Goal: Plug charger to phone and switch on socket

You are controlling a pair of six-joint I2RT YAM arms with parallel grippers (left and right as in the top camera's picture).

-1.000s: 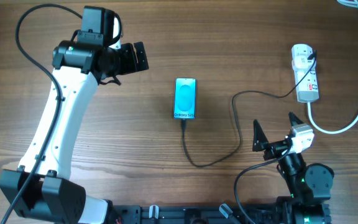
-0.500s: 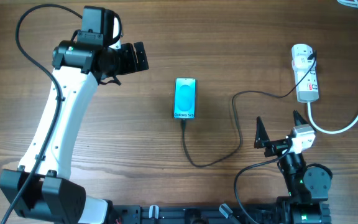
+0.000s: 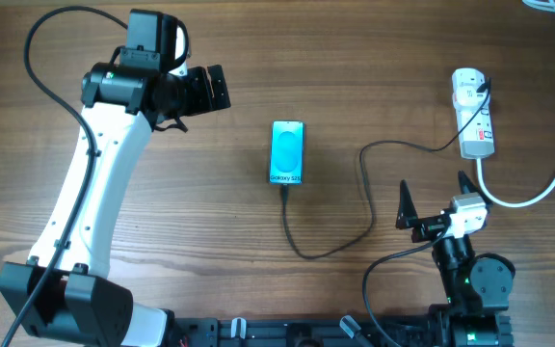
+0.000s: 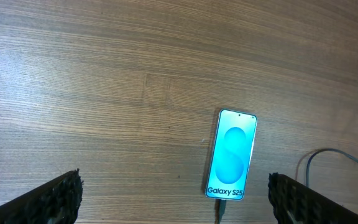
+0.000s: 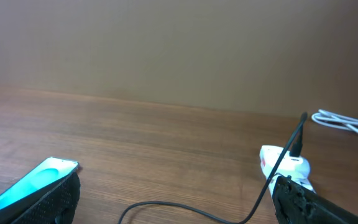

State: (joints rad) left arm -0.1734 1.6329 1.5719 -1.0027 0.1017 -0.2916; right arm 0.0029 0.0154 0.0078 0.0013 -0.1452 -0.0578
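Jaws: left gripper [image 3: 207, 89] and right gripper [image 3: 435, 198] both stood spread wide, grasping nothing.
Table [image 3: 355, 58]: wooden, carrying every item.
Socket [image 3: 473, 114]: lay at 3 o'clock of the phone, well apart.
Phone [image 3: 287, 151]: lay flat mid-table, screen lit cyan; left gripper at its 10 o'clock, right gripper at its 4 o'clock.
Charger [image 3: 284, 212]: connector tip met the phone's 6 o'clock edge; black plug sat in the socket's 12 o'clock end.

Worktop [image 3: 258, 58]: brown wood grain, matt, finely streaked.
Phone [image 3: 287, 151]: screen smooth and glossy; thin dark bezel.
Socket [image 3: 473, 125]: smooth white plastic, slight sheen.
Charger [image 3: 284, 214]: thin black cable, matt, rubbery look.
White cord [image 3: 523, 203]: smooth sheath.
Left arm [image 3: 94, 183]: smooth white shell, looks plastic; black matt joint housings.
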